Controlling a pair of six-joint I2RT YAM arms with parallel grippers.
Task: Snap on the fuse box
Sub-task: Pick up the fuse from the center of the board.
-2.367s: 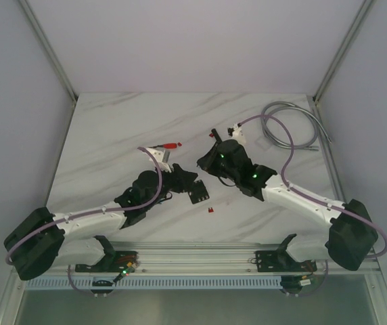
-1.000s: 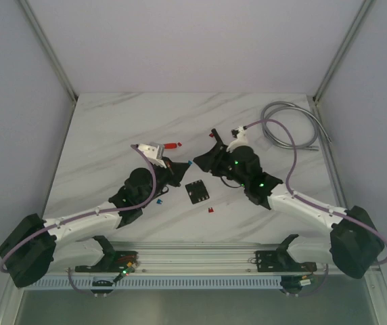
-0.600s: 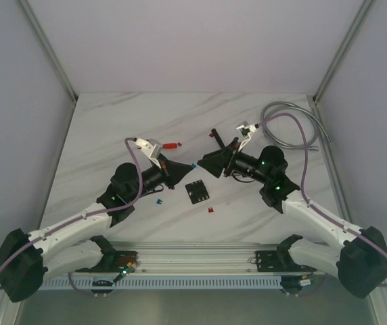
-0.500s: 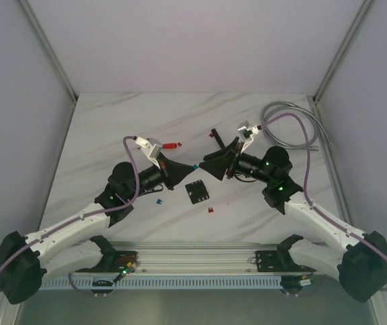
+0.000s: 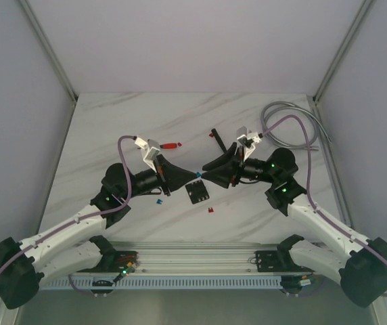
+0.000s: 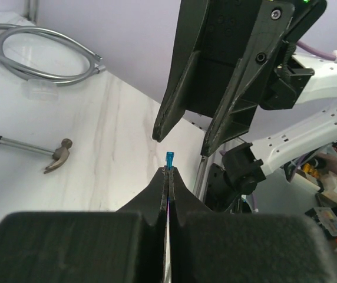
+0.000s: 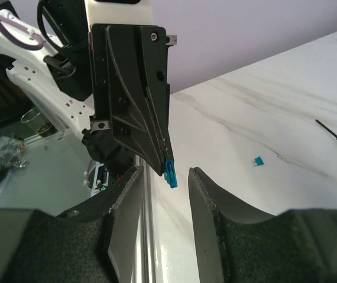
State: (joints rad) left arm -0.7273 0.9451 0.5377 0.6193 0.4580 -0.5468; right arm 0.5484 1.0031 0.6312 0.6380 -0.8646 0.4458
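- Both arms have risen and turned to face each other since the earlier picture, and their tips now meet in the air above the white marble table (image 5: 112,122).
- On the left, the left gripper (image 6: 168,174) is squeezed tight on a tiny blue fuse (image 6: 169,159) that pokes out past its tips.
- Just below the meeting spot, the small black square plastic fuse box (image 5: 197,192) lies flat on the table, and nothing touches it.
- On the right, the right gripper (image 7: 164,174) has its jaws apart, one on each side of the fuse, not pinching it yet.
- To do this well, I think the right one should close slowly and straight, and the left should let go only after that, or the fuse may drop.
- Around them lie a loose little blue fuse (image 5: 158,201), a red-handled screwdriver (image 5: 173,144), a loose little red fuse (image 5: 211,211), a small metal hammer (image 6: 59,154) and a grey coiled cable (image 5: 288,128). None of them seems to be in the way.
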